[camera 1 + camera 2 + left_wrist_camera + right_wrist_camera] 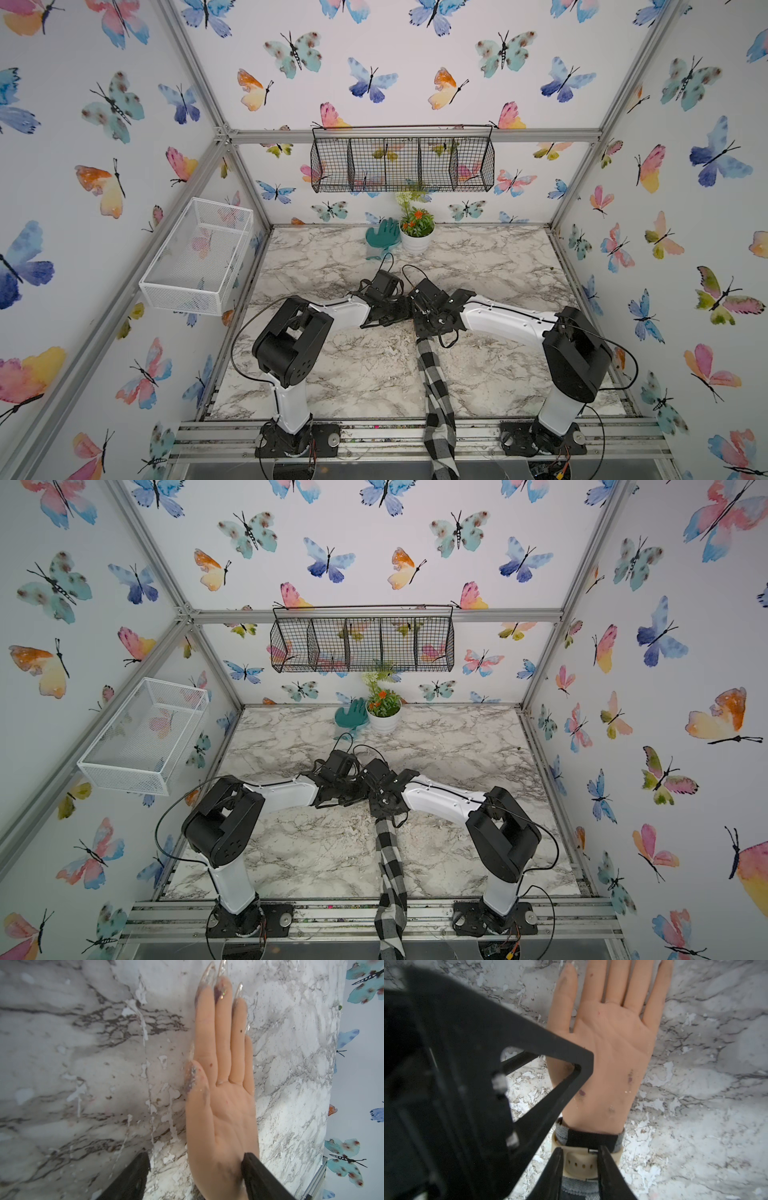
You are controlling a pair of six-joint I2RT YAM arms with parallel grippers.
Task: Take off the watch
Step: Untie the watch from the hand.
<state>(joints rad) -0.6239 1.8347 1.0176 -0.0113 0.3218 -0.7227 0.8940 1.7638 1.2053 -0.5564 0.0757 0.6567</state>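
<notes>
Right gripper [580, 1149]: nearest item. Jaws part-way apart, tips set down either side of a short run of the watch [579, 1164] strap. Whether they bite on it we cannot tell.

Watch: beige perforated strap fastened round the wrist, over the grey cuff [580, 1186]. Case hidden; we take it to be under the wrist.

Left gripper [196, 1154]: jaws spread wide, one finger over the heel of the palm, its partner clear of the thumb side.

Mannequin hand [222, 1105]: palm up, fingers together, flat on the marble tabletop [498, 270]. Checked sleeve [434, 386] trails off the near edge.

Further out: green glove [382, 237], potted plant [417, 232], black wire basket [402, 166], white mesh basket [178, 297].

Hazards, as we judge them: the smooth strap slipping from the tips; cuff fabric caught along with it; a pull dragging the hand if it is not pinned; the two crowded grippers knocking together.
</notes>
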